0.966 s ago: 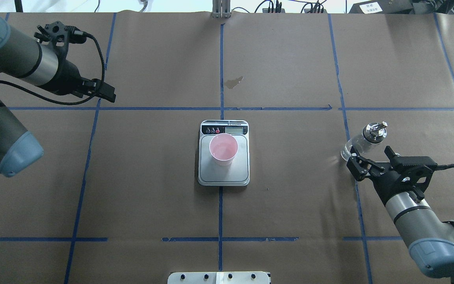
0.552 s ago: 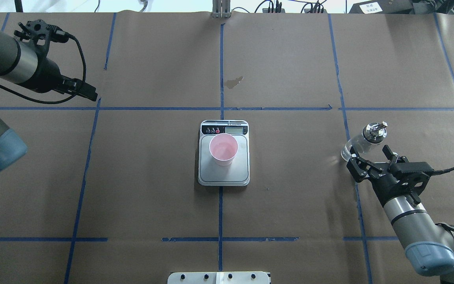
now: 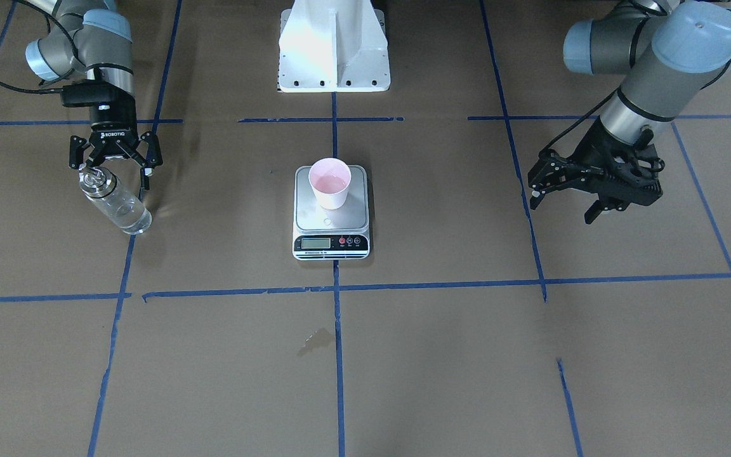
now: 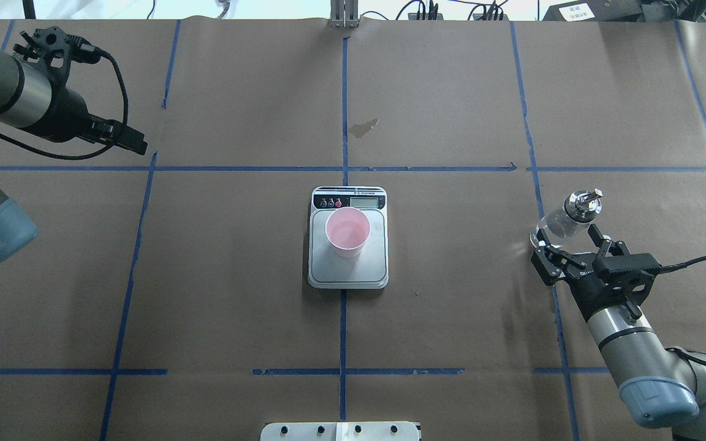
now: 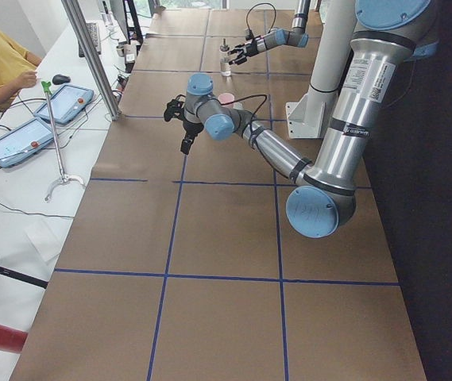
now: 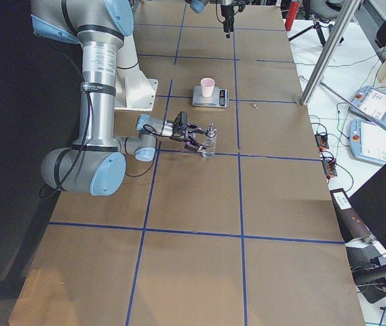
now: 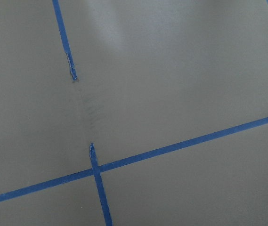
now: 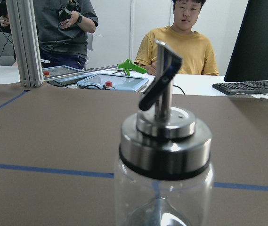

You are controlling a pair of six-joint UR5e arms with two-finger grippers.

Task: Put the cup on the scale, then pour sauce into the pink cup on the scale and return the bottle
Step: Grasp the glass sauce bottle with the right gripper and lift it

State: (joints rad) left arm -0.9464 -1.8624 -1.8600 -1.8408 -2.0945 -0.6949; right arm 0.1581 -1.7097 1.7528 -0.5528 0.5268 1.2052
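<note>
1. A pale pink tapered cup stands on the square, steel-topped scale at frame centre.
2. The clear glass bottle with its shiny metal spout stands upright at centre right. The right gripper is spread wide just behind it, gripping nothing.
3. The left gripper is spread and empty at the right of the front view.
4. The table is covered in matte brown paper with a blue tape grid.

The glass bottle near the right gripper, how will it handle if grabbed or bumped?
The bottle is smooth clear glass, so likely slippery and breakable. Tall and narrow with a metal pourer on top, it might tip if nudged high.
</note>
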